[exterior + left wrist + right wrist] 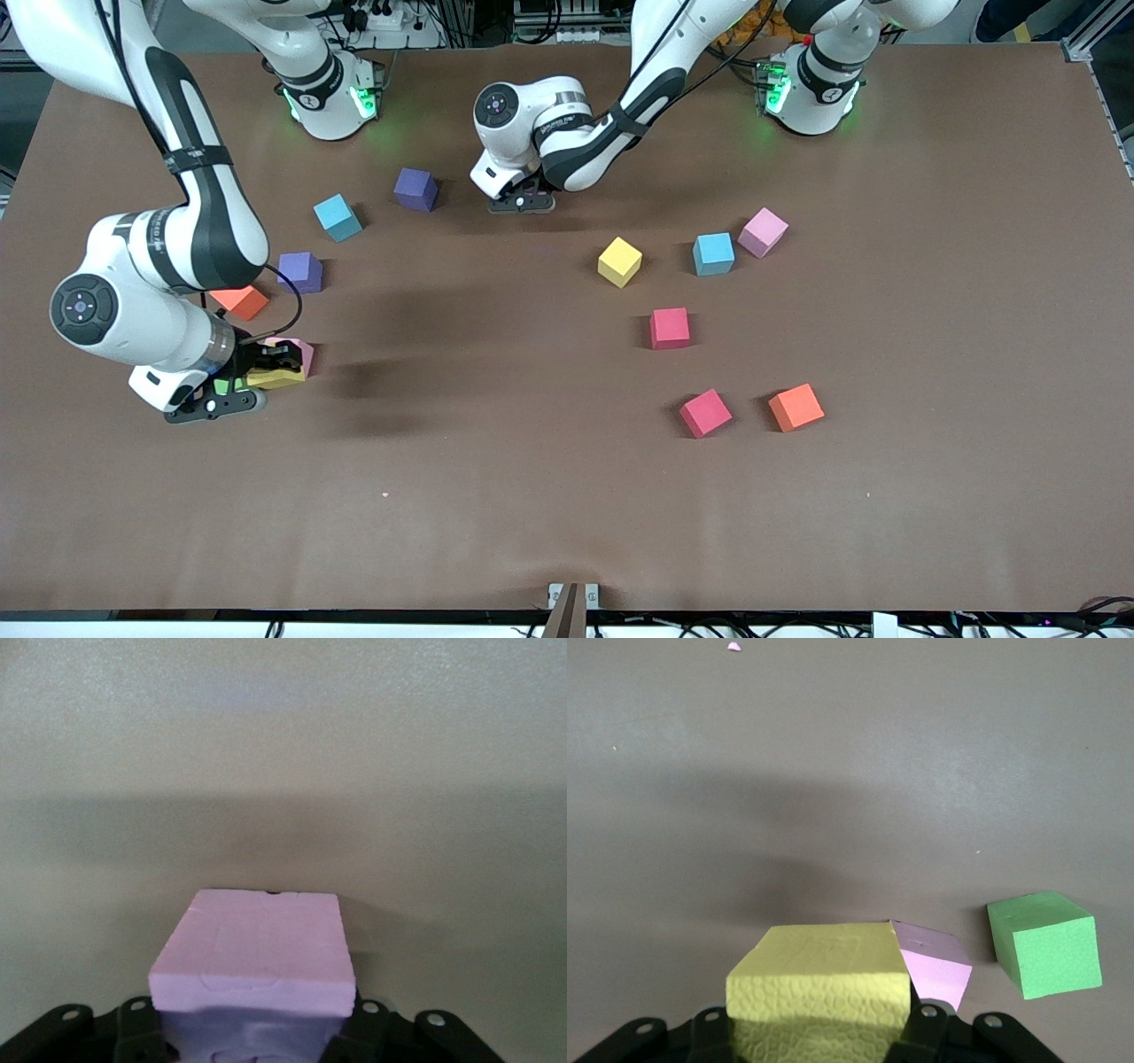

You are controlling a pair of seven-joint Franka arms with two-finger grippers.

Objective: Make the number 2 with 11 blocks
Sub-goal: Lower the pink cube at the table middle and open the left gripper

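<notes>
Right arm sweeps down the left edge of the frame, elbow bent, wrist turned low at lower left. The right gripper (266, 370) is well above the table surface, fingers closed on a yellow block (819, 979). Left arm reaches in from upper right toward top centre, forearm angled down; the left gripper (523, 199) sits low, clamped on a pink block (252, 952).
</notes>
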